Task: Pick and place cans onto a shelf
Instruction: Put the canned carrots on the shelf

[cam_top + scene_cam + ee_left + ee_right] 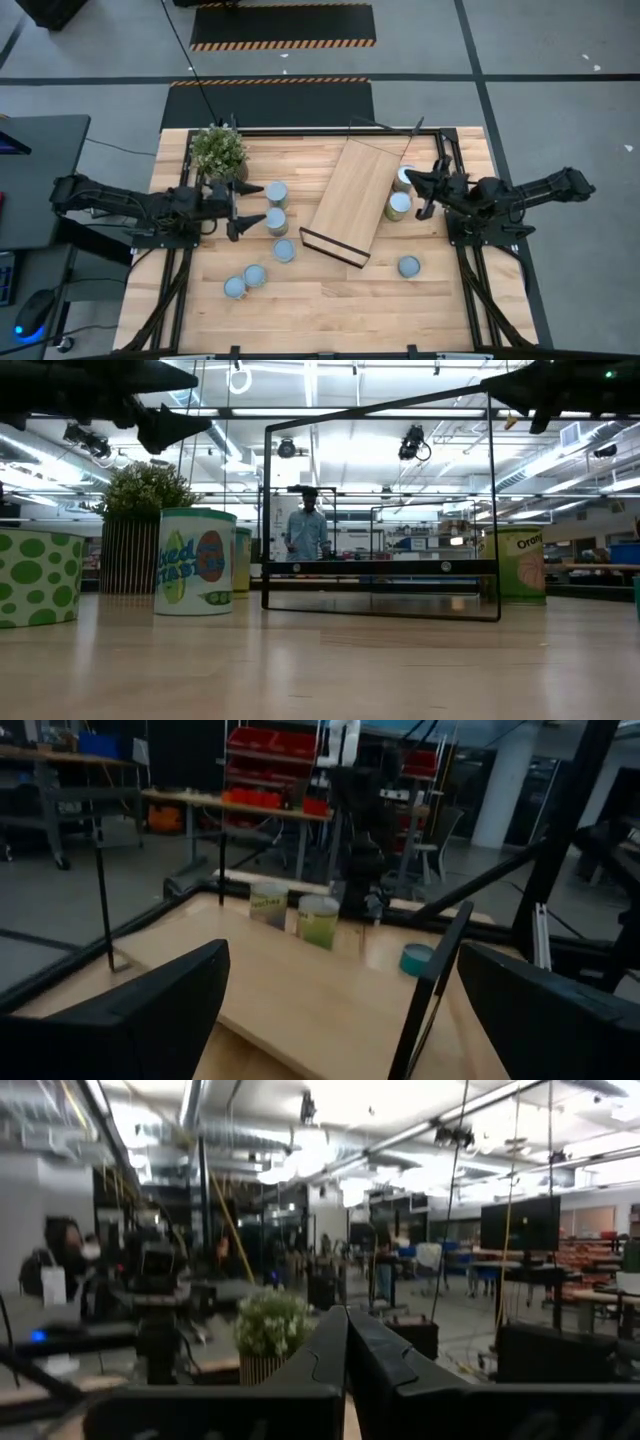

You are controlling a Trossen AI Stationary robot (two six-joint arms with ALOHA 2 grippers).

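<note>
The light-wood shelf [350, 200] lies slantwise mid-table with its black end frame [380, 510] standing up. Two cans [398, 205] [404, 178] stand by its right side, and one can [408, 266] stands nearer the front. Several cans [276, 220] stand left of the shelf. My left gripper [245, 207] is open and empty, raised just left of two of them [276, 193]. My right gripper [418, 192] is shut and empty, raised over the two cans at the right. In the left wrist view the shelf [270, 990] and cans [318, 920] lie ahead.
A potted green plant [218, 150] stands at the far left, behind my left gripper. Black frame rails [460, 150] run along the table's sides and far edge. Bare wood lies at the front middle [340, 300]. A person [308, 530] stands in the room beyond the table.
</note>
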